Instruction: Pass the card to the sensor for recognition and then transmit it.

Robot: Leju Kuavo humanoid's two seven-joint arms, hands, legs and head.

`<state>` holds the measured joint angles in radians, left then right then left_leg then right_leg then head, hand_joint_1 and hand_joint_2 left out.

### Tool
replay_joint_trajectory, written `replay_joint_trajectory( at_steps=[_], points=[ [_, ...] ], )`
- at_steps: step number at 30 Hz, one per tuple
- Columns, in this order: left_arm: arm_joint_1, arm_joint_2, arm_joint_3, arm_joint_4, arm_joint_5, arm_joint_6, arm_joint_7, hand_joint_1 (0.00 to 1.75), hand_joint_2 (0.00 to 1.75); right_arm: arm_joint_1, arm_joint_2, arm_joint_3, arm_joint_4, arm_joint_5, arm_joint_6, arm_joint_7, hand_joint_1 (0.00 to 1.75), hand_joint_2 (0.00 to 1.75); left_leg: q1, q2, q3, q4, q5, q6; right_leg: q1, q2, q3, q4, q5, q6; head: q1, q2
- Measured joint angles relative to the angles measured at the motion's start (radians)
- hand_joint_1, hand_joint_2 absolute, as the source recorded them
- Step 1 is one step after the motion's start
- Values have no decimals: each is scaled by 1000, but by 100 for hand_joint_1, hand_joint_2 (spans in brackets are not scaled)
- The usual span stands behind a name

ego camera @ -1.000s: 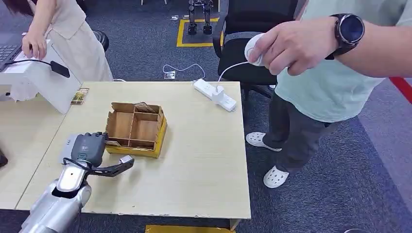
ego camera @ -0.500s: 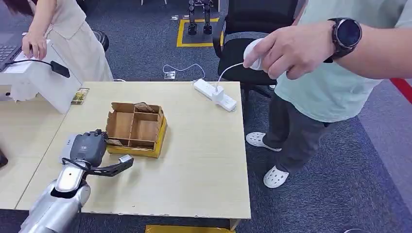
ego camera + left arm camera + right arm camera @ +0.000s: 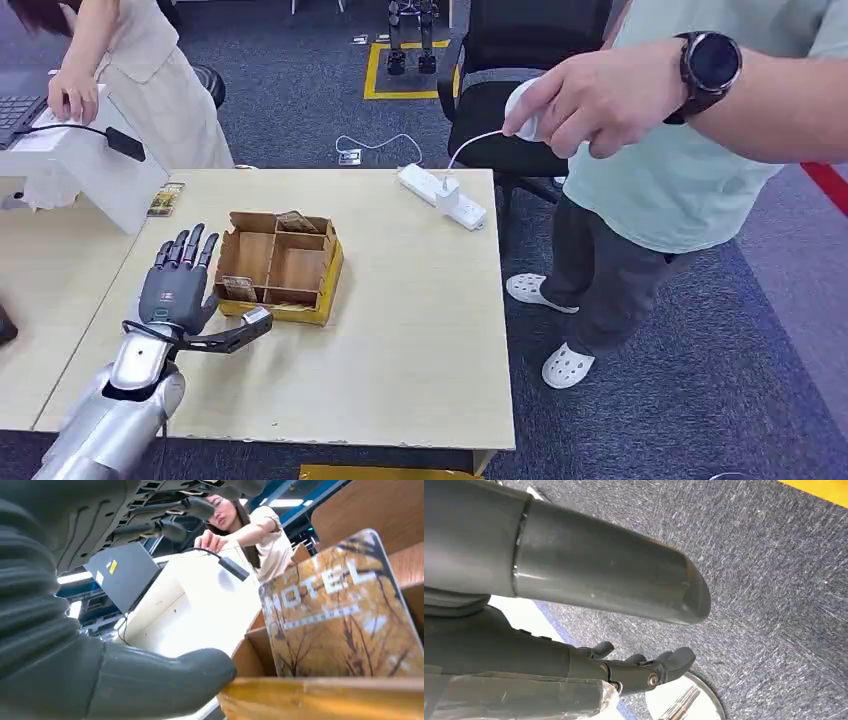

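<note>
Cardboard makes up the divided box point(image 3: 280, 265) that sits on the pale wooden desk point(image 3: 400, 330), and the robot's left hand point(image 3: 178, 285) hovers just beside its near left corner, palm down, fingers point(image 3: 185, 248) spread apart and holding nothing. In the left wrist view the thick grey thumb point(image 3: 165, 680) lies against the box's front wall, and right behind that wall stands the card point(image 3: 340, 615), upright and slightly tilted in the near left compartment, its face printed with bare trees on an amber ground (the lettering reads "MOTEL"). From the head view the same card shows as a small patch inside that compartment. A second card point(image 3: 165, 198) lies flat on the desk's far left corner, beside a white stand point(image 3: 95, 170) that carries a black sensor point(image 3: 124, 143) on a cable. One person rests a hand point(image 3: 72, 92) on top of that stand. Another person at the right holds a white mouse-shaped device point(image 3: 520, 105) whose cord runs down to a white power strip point(image 3: 443, 195) on the desk's far edge. The right hand point(image 3: 634, 670) hangs over grey carpet, its fingers loosely curled and holding nothing.
</note>
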<state>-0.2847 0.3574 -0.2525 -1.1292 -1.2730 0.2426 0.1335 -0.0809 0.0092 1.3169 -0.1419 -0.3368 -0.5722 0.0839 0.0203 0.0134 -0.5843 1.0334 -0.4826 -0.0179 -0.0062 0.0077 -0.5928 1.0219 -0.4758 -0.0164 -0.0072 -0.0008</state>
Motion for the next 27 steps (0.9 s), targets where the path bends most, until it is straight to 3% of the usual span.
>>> replay_joint_trajectory(
  at_steps=[15,21,27],
  points=[
    [0,1,1,-6,-3,-15,-22,0,175,0,0,1,0,-1,0,0,0,0,0,0,1,0,0,0,0,0,0,0,0,0,0,0],
    [5,8,-9,-43,-9,-78,-39,0,175,0,0,2,0,-5,0,0,0,0,0,0,1,0,0,0,0,0,1,0,0,0,0,0],
    [38,54,-34,-115,18,-140,-54,0,175,1,0,2,0,-11,0,0,0,0,0,0,0,0,0,0,0,0,0,0,0,0,0,0]
  ],
)
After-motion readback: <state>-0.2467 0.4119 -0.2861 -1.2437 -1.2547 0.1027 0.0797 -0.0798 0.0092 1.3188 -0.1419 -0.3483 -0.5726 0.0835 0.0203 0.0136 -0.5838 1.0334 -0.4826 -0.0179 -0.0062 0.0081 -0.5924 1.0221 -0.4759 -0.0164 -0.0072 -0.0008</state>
